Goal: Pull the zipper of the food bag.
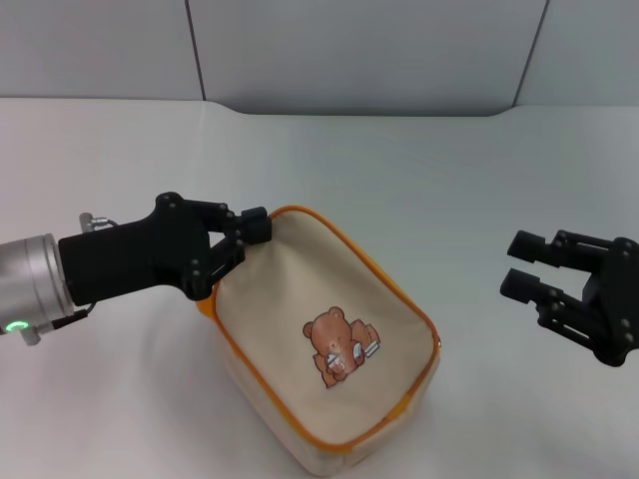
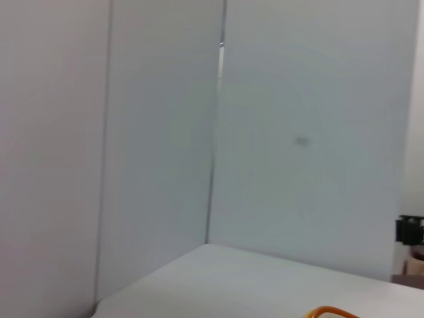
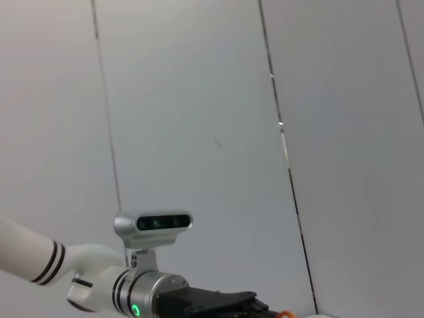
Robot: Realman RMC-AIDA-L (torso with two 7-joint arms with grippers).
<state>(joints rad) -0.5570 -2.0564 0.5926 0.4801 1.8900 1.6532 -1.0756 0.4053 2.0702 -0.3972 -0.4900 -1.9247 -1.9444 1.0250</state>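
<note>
The cream food bag (image 1: 329, 344) with orange piping and a brown bear picture (image 1: 337, 346) lies on the white table, bear face up. My left gripper (image 1: 256, 228) is at the bag's far left corner, its fingers shut on the orange-trimmed edge there. The zipper runs along that edge (image 1: 394, 279); its silver pull tab is hidden. A sliver of the orange trim shows in the left wrist view (image 2: 328, 311). My right gripper (image 1: 521, 264) is open and empty, hovering to the right of the bag, well apart from it.
The white table (image 1: 419, 170) extends around the bag, with grey wall panels (image 1: 349, 50) behind it. The right wrist view shows my left arm and its wrist camera (image 3: 154, 222) against the wall.
</note>
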